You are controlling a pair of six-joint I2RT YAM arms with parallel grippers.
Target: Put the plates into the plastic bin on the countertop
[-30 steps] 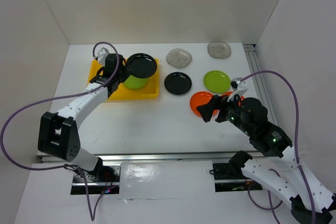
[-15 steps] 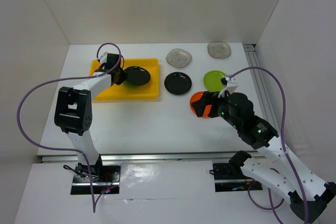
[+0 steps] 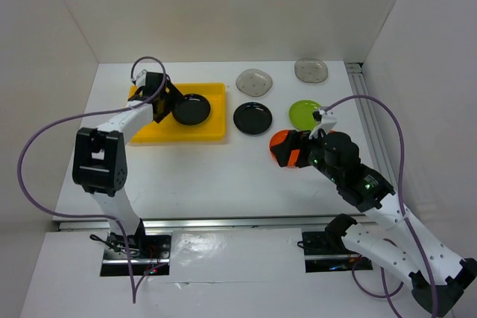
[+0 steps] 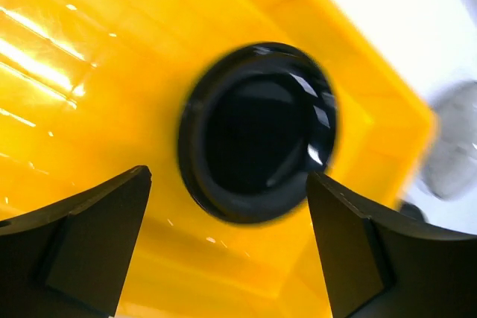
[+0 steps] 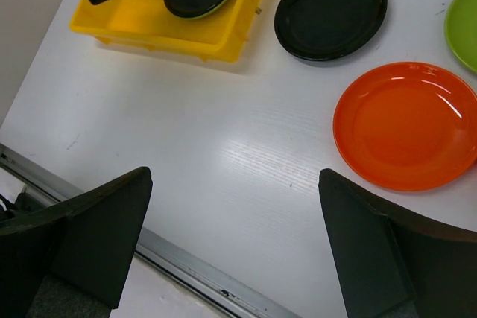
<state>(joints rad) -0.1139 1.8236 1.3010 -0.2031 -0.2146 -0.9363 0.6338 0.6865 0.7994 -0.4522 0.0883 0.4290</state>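
Observation:
A glossy black plate (image 3: 191, 109) (image 4: 257, 132) lies in the yellow plastic bin (image 3: 212, 130) (image 4: 112, 72), on top of a lime-green one whose edge just shows in the right wrist view. My left gripper (image 3: 170, 103) (image 4: 227, 184) hovers open at that plate's left rim, touching nothing. On the white countertop (image 3: 194, 165) lie a second black plate (image 3: 253, 118) (image 5: 332, 11), a green plate (image 3: 307, 113) (image 5: 463, 24), two orange plates (image 3: 279, 139) (image 5: 406, 124) and two grey plates (image 3: 254, 81) (image 3: 311, 70). My right gripper (image 3: 289, 150) (image 5: 235, 176) is open and empty, partly covering the orange plates from above.
A metal rail (image 5: 186, 273) runs along the table's near edge, and another rail (image 3: 365, 102) along the right side. White walls close in the left, back and right. The bin's left part (image 5: 141, 13) holds no plate.
My left gripper lowered the black plate into the bin, then opened and let it go. The right gripper moved left over the orange plates, then held still.

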